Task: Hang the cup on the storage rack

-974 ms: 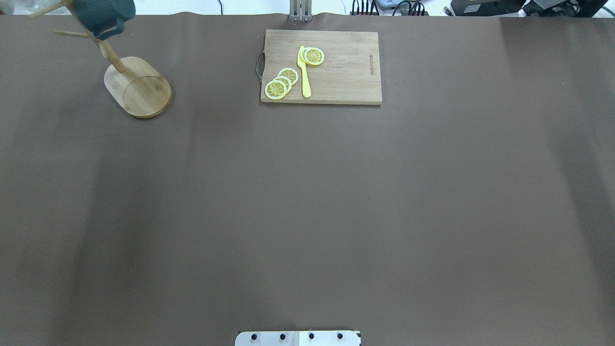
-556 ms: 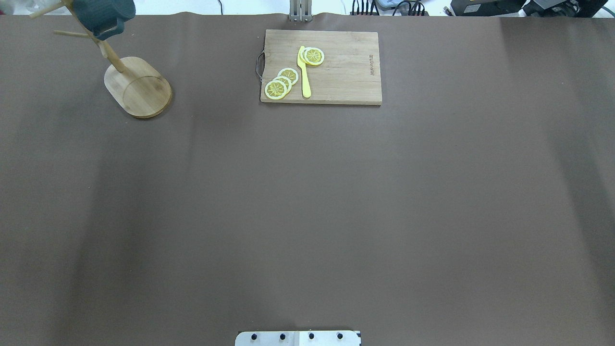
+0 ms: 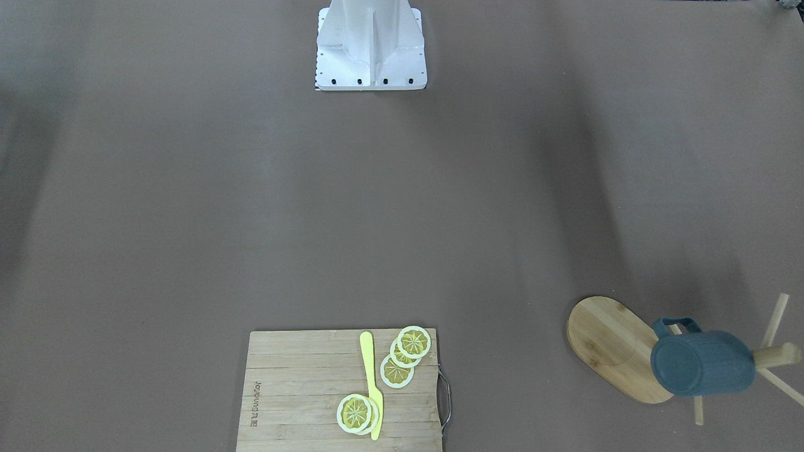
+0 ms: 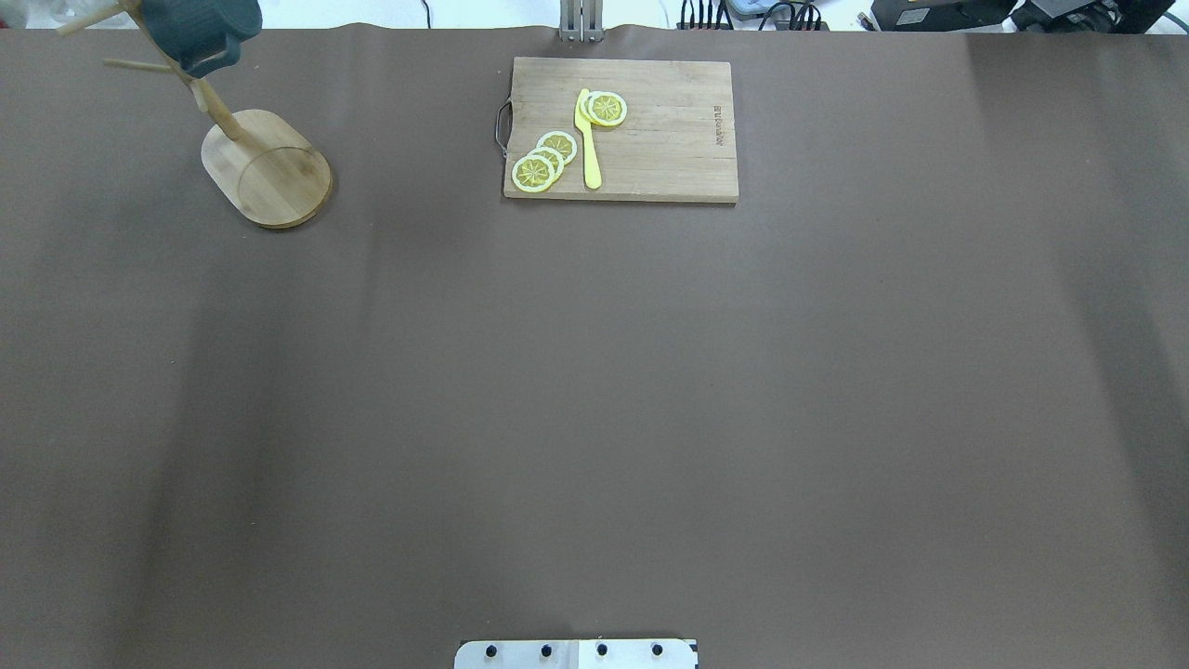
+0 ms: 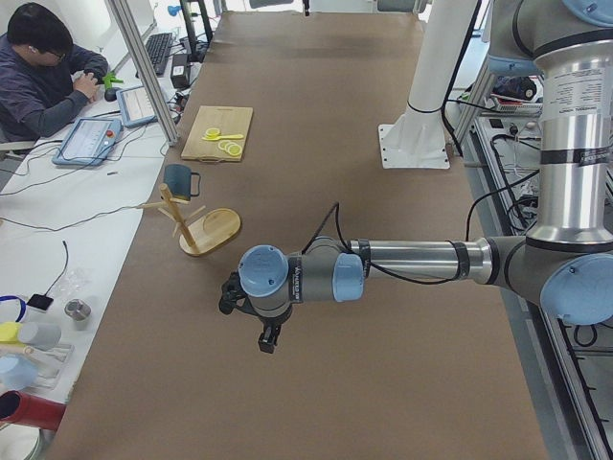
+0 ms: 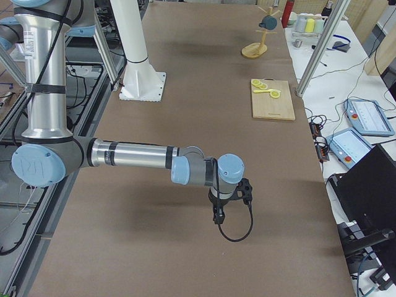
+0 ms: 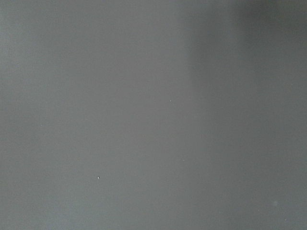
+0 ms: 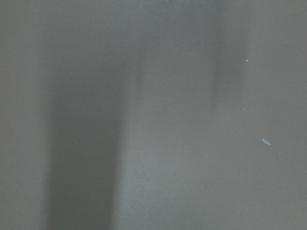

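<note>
The dark teal cup (image 3: 700, 364) hangs by its handle on a peg of the bamboo storage rack (image 3: 612, 345), bottom side out. In the overhead view the cup (image 4: 195, 28) and the rack (image 4: 269, 172) are at the far left corner. No gripper touches the cup. My left gripper (image 5: 265, 340) shows only in the exterior left view, over bare table short of the rack (image 5: 206, 230). My right gripper (image 6: 217, 216) shows in the exterior right view and at the top edge of the exterior left view, far from the rack (image 6: 253, 49). I cannot tell whether either is open. Both wrist views show only brown table.
A rectangular wooden cutting board (image 4: 620, 130) with lemon slices (image 4: 543, 160) and a yellow knife (image 4: 588, 139) lies at the far middle. The robot's white base (image 3: 370, 47) stands at the near edge. An operator (image 5: 43, 72) sits beyond the table's far side.
</note>
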Tool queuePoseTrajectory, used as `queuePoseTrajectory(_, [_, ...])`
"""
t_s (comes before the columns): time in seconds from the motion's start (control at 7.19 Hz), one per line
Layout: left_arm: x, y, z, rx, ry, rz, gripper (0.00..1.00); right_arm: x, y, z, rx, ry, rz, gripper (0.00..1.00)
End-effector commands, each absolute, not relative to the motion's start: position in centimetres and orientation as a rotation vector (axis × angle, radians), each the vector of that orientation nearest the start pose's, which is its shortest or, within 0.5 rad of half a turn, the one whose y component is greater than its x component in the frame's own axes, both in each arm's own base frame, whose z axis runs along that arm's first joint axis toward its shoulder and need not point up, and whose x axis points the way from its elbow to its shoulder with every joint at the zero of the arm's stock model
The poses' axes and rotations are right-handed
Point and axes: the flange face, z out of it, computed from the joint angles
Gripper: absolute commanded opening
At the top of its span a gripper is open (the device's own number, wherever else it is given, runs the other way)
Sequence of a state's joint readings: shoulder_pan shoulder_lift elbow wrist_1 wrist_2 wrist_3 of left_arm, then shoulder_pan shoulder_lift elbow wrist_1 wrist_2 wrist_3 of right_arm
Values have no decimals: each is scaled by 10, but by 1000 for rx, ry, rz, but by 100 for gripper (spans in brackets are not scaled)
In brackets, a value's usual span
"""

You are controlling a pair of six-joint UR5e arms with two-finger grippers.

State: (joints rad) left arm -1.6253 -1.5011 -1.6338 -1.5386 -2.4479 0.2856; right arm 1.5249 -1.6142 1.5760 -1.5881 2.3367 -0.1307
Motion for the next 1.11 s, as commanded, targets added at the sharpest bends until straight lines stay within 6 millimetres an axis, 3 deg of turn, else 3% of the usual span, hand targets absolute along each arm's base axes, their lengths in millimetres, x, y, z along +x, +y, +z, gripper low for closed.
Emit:
queuePoseTrajectory(0.0, [-82,-456,656,114,871,200,99,42,-469,678,-18,-778,-148,100])
queuePoseTrajectory(0.97, [-82,-455,659,109,867,198,99,43,-453,681,-25,-779,-144,100])
